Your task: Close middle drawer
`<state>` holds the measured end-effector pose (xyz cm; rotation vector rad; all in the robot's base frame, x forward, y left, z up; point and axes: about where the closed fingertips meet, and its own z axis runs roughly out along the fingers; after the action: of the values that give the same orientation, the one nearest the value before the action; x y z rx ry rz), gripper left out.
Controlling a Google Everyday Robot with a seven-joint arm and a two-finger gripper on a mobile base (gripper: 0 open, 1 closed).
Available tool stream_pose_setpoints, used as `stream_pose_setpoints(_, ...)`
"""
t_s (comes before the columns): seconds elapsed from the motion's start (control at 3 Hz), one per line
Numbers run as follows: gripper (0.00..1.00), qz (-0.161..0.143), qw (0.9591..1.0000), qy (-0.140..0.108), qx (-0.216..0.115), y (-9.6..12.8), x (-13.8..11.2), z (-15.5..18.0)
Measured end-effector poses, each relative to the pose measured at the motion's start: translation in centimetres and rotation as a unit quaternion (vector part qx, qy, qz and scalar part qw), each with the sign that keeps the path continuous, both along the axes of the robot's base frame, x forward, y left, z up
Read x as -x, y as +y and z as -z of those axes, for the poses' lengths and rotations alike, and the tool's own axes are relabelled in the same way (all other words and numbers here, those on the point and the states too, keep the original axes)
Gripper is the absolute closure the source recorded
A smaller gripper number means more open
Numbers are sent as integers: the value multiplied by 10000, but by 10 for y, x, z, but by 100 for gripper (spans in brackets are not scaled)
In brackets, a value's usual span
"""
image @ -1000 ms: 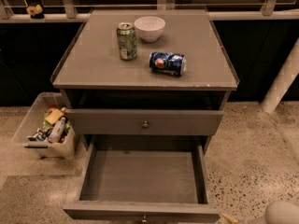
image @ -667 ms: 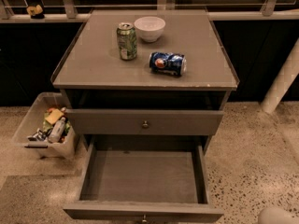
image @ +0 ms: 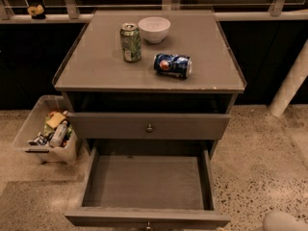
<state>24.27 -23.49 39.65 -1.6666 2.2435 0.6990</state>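
Pulled far out of the grey cabinet (image: pixel 96 69), the middle drawer (image: pixel 147 183) lies near the gripper (image: pixel 285 222) and to its left, with the front panel running side to side. Only a pale rounded part of the gripper shows, low at the right corner. How wide it is set, and whether it holds anything, cannot be told. The drawer's knob (image: pixel 148 224) sits further left, at the panel's centre. Closing it likely means shifting left, then pushing the panel away, along the slide, towards the cabinet.
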Motion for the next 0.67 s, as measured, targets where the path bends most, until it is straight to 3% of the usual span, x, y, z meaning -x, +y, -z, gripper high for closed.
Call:
stream_pose_setpoints(0.33, 0, -208, 9994, -248, -98, 9, -25, 1)
stream_pose_setpoints(0.67, 0, -205, 9975, -648, -165, 6, -50, -12)
